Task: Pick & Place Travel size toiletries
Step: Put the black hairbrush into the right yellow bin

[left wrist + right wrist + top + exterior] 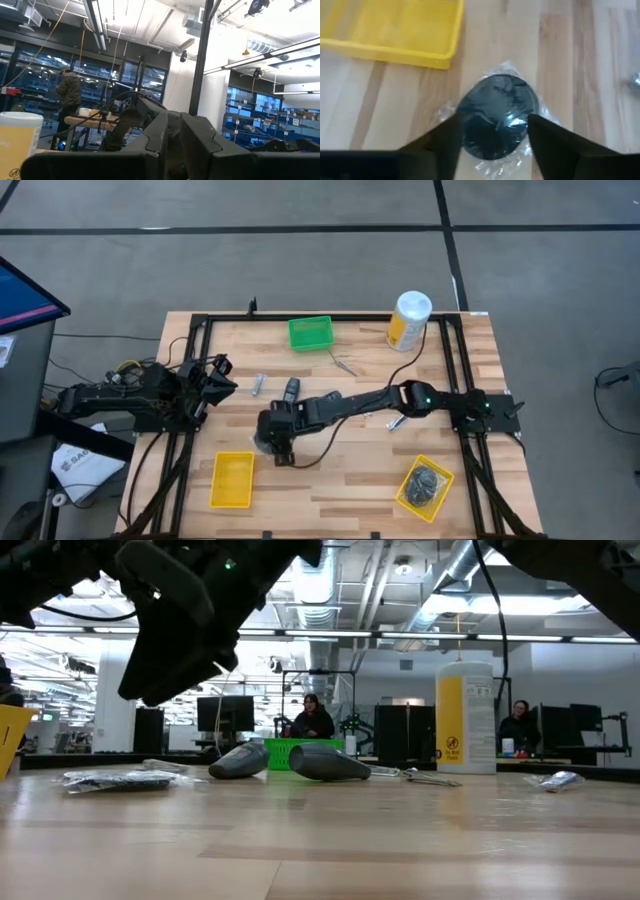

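Note:
A black round bundle (pixel 496 100) in clear wrap lies on the wood next to the left yellow tray (pixel 395 35). My right gripper (pixel 494 121) hangs over it, pointing down and open, with one finger on each side of the bundle. In the high view this gripper (pixel 272 442) is at the table's middle left. Other pieces lie on the table: a dark oval piece (pixel 291 388) and silvery pieces (pixel 258 384) (pixel 345 363) (pixel 395 420). Another black bundle (pixel 428 483) sits in the right yellow tray. My left gripper (pixel 175 137) waits shut at the table's left edge (pixel 215 380). My right gripper comes at the wrapped black bundle from above, and its fingers (pixel 447 140) stand at the bundle's two sides over the wrap's edge (pixel 449 111). I cannot tell whether they touch it. The bundle lies flat on the table.
A green tray (pixel 310 332) and a tall white-and-yellow canister (pixel 408 320) stand near the far edge. The left yellow tray (pixel 232 478) and the right yellow tray (pixel 440 505) sit near the near edge. Two dark oval pieces (pixel 238 760) (pixel 328 762) show in the low view. People sit in the room behind.

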Available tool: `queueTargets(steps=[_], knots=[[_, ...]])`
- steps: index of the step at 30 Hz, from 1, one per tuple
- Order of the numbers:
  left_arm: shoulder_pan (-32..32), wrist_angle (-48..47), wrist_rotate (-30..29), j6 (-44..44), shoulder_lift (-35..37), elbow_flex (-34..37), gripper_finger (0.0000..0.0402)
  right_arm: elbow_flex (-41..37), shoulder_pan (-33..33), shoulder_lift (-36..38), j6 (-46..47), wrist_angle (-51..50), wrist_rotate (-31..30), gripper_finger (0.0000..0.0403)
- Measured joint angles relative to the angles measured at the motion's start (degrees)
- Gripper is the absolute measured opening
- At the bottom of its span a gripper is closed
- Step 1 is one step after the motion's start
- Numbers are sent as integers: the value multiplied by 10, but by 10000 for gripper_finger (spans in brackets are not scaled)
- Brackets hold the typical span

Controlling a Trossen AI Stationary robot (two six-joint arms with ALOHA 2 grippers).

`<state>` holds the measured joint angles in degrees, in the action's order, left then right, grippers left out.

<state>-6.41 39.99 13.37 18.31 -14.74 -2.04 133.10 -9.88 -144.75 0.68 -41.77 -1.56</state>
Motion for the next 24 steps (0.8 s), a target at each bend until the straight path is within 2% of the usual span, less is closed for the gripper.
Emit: queueTargets(steps=[3,6,16,24], knots=[[0,0,0,0,0,0,43,0,9,0,24,-6,0,254],[0,0,0,0,0,0,44,-3,11,0,37,-11,0,273],[0,0,0,0,0,0,43,-79,13,0,39,12,0,275],[0,0,0,0,0,0,44,-80,14,-17,45,19,-1,276]])
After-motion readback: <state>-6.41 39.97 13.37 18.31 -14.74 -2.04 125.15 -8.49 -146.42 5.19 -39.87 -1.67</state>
